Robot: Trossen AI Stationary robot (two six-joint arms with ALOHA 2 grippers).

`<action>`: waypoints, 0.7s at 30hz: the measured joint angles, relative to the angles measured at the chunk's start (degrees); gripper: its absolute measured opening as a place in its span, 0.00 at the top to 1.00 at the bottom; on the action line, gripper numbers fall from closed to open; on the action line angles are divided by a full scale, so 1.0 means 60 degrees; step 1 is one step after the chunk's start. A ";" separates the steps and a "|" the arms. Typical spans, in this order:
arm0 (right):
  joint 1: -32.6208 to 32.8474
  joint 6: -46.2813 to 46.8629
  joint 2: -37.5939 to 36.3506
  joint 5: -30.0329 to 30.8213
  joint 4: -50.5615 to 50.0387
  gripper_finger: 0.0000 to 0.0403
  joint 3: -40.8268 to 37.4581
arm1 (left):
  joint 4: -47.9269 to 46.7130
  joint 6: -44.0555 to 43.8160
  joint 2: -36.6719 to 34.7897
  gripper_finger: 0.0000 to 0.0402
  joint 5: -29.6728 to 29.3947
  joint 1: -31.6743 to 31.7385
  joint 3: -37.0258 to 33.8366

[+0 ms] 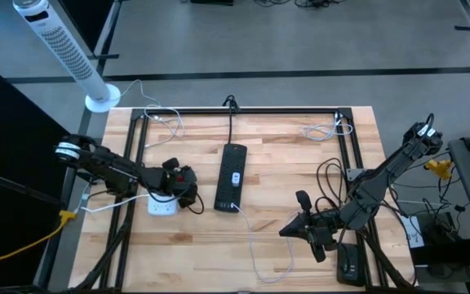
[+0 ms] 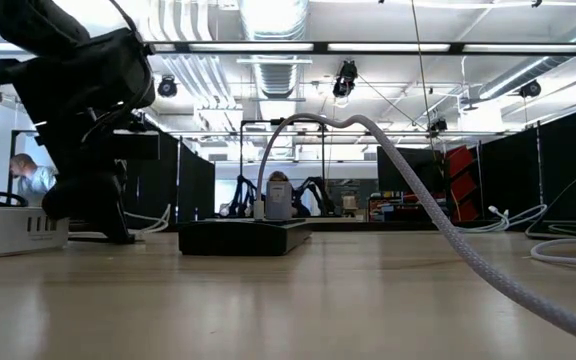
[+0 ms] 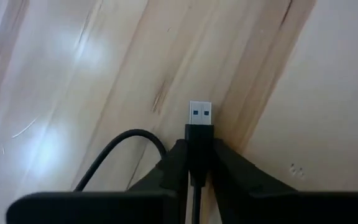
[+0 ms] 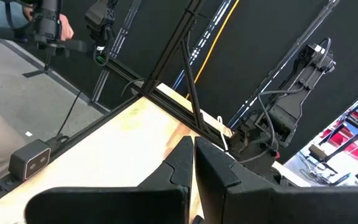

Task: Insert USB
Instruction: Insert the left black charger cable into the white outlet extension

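Observation:
A black USB plug with a bare metal tip sits in my left gripper, over the wooden table. In the high view my left gripper hovers over the left half of the table, just on the far side of a white charger block. That block lies flat on the wood, as the low view shows. The plug's black cable loops away behind the fingers. My right gripper is shut and empty above the table's near right part; the right wrist view shows its closed fingers. My left gripper pinches the USB plug's black housing between its two fingers. The fingers lie along the plug, and the metal tip sticks out past the fingertips. They point down at the table. The plug is lifted clear, with its cable running back between the fingers.
A black power strip lies mid-table with a white cable trailing toward the near edge. Black frame rails border the table. A small black device sits near the right arm's base. A person stands far off.

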 joint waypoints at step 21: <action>-0.0201 0.0137 0.0000 -0.0007 -0.0208 1.00 -0.0051 | 0.0218 0.0595 -0.0010 1.00 -0.2430 -0.0937 0.2466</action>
